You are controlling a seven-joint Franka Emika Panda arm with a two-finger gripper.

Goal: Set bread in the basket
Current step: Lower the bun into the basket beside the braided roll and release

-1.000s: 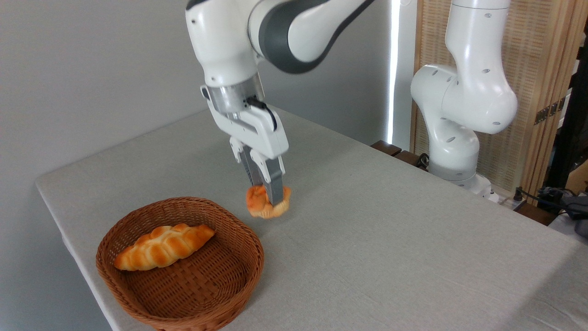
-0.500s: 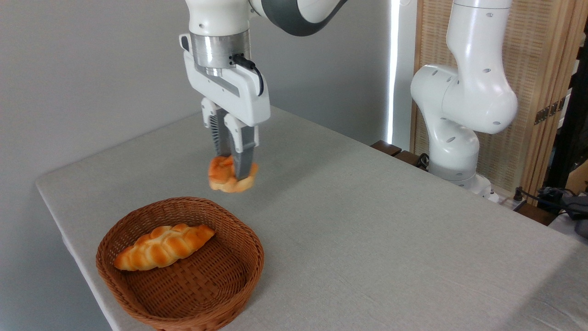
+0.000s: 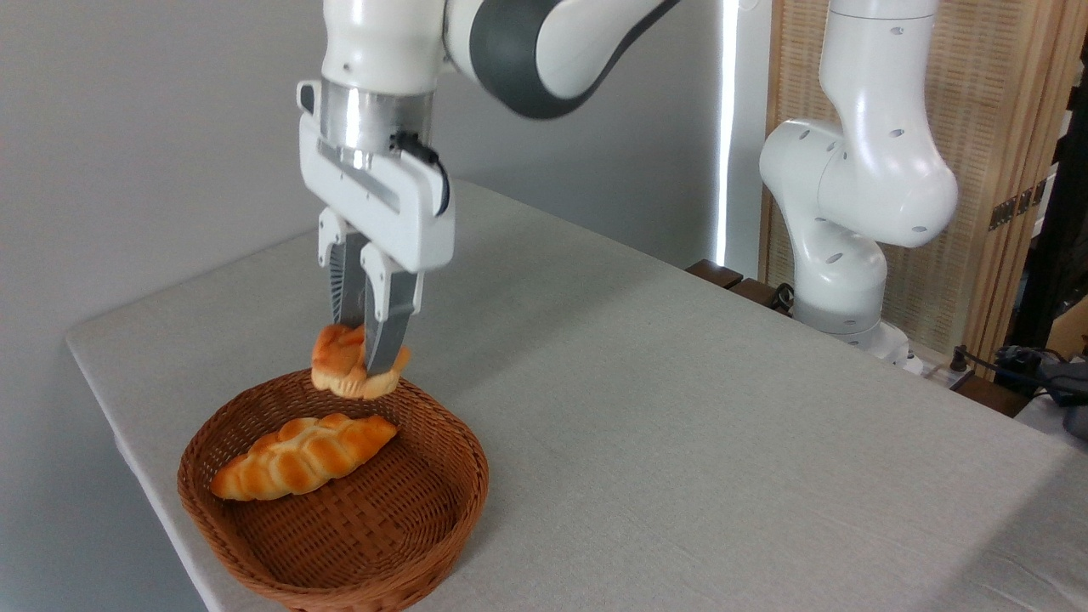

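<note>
The bread [image 3: 344, 372] is held pinched in the gripper [image 3: 364, 367], lifted above the far rim of the basket [image 3: 442, 501]. Lowering and release remain; a braided loaf [image 3: 302, 455] is already inside.

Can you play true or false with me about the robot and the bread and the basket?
1. The end effector is holding the small bun. True.
2. The basket is empty. False: a long braided loaf lies in it.
3. The bun is sitting on the table. False: it hangs in the air by the basket's far rim.
4. The basket stands near the table's left corner. True.
</note>
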